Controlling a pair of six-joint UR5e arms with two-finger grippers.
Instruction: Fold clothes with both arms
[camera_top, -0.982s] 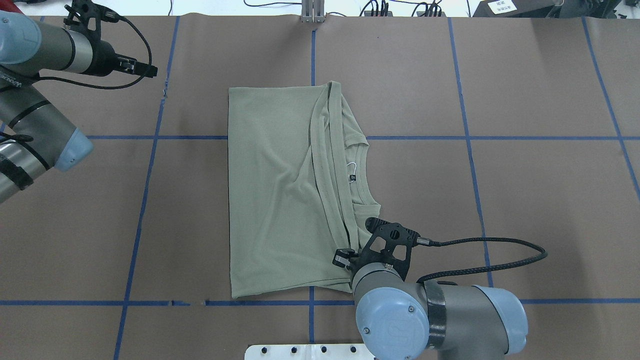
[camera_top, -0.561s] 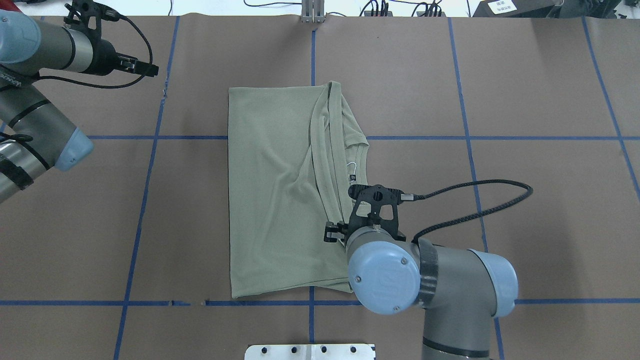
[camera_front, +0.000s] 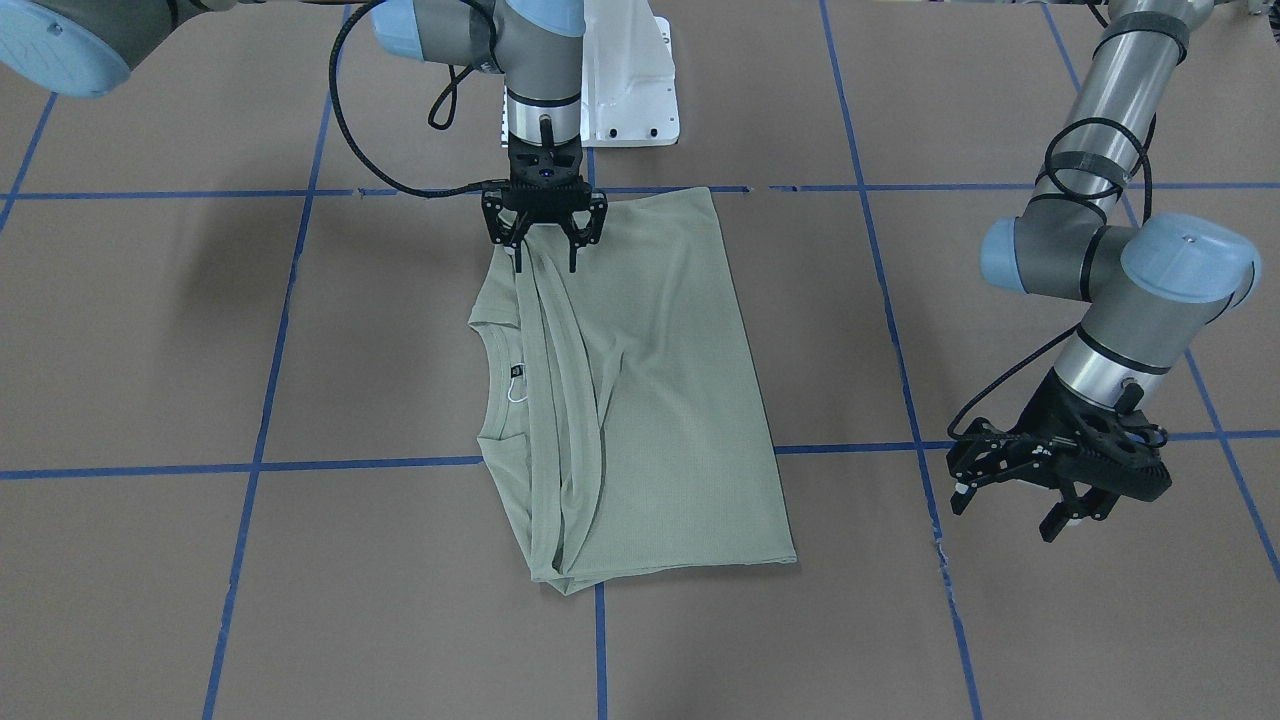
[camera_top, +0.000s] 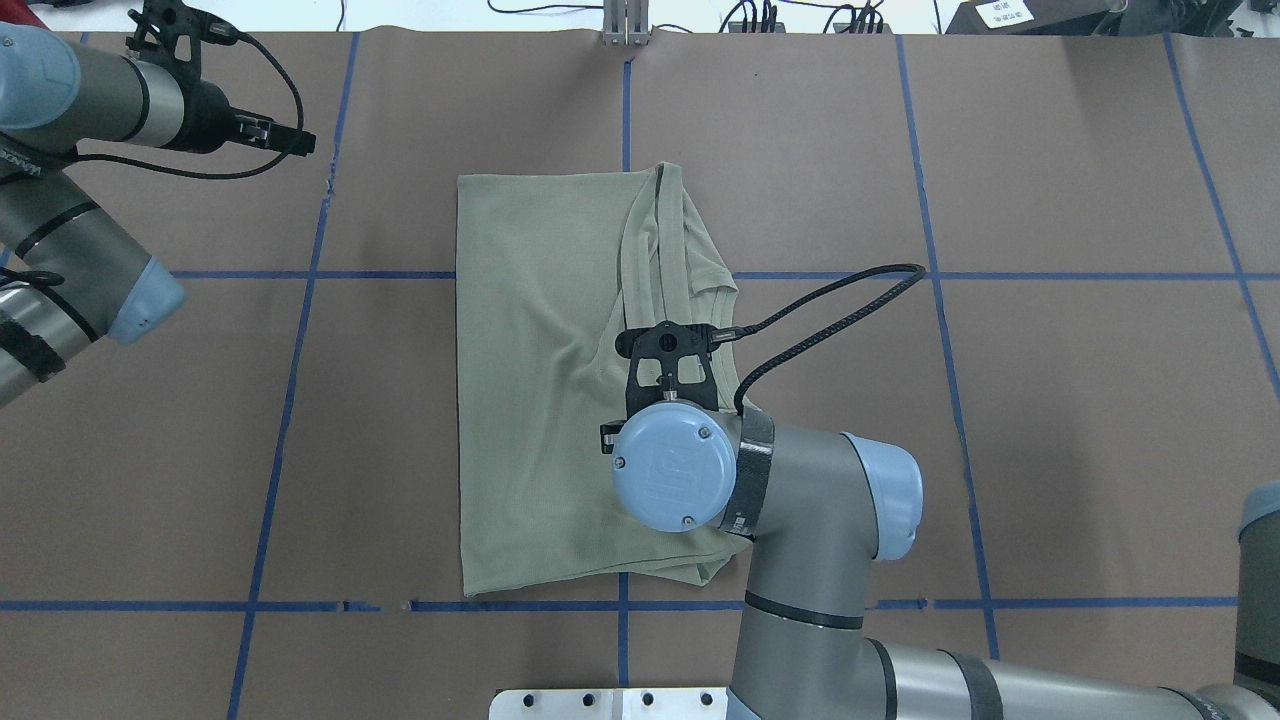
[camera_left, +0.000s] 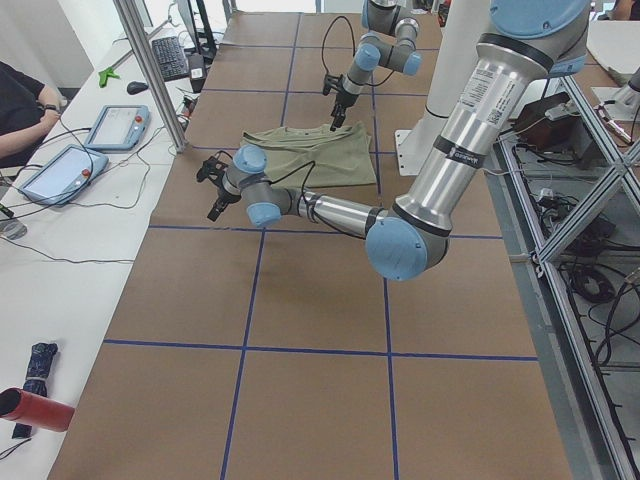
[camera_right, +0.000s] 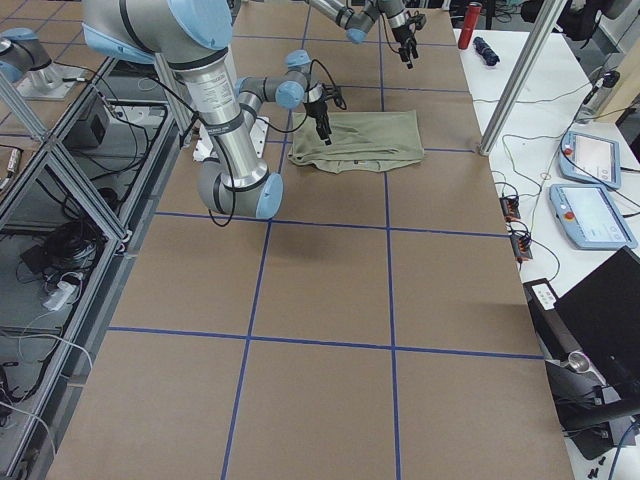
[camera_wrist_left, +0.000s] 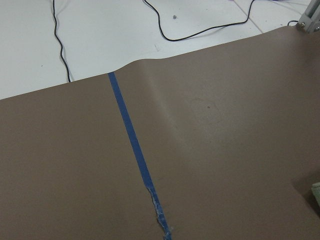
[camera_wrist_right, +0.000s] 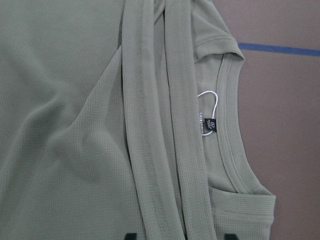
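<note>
1. Front-facing view: the sage-green long-sleeved knit shirt (camera_front: 660, 400) lies folded into a long rectangle in the middle of the brown paper-covered table (camera_front: 1000, 640), round neck at the view's left. The right arm's black two-finger gripper (camera_front: 545, 262) points straight down over the shirt's far end, near the white pedestal base (camera_front: 630, 100); its fingers are spread, with the folded sleeve bands under the gap. The left arm's black gripper (camera_front: 1005, 512) hangs well apart from the shirt at the view's right; its fingers are spread and hold nothing.
2. Overhead view: the shirt lies across the blue tape grid lines (camera_top: 300, 275); the right arm's wrist covers its near right part; the left gripper sits at the far left, off the cloth.
3. Left-end view: the near arm's gripper hangs beside the shirt; the far arm's gripper is above the shirt.
4. Right-end view: the near arm bends down over the shirt; the far arm stays beyond it.
5. Left wrist view: brown paper and one tape line, frayed at its near end; a white surface (camera_wrist_left: 125, 30) lies beyond.
6. Right wrist view: the neckband carries a small dark label (camera_wrist_right: 212, 126) and a white string loop (camera_wrist_right: 210, 92). Two dark fingertips (camera_wrist_right: 130, 236) show at the bottom edge, with the bands between them; I cannot tell whether they touch the cloth.
</note>
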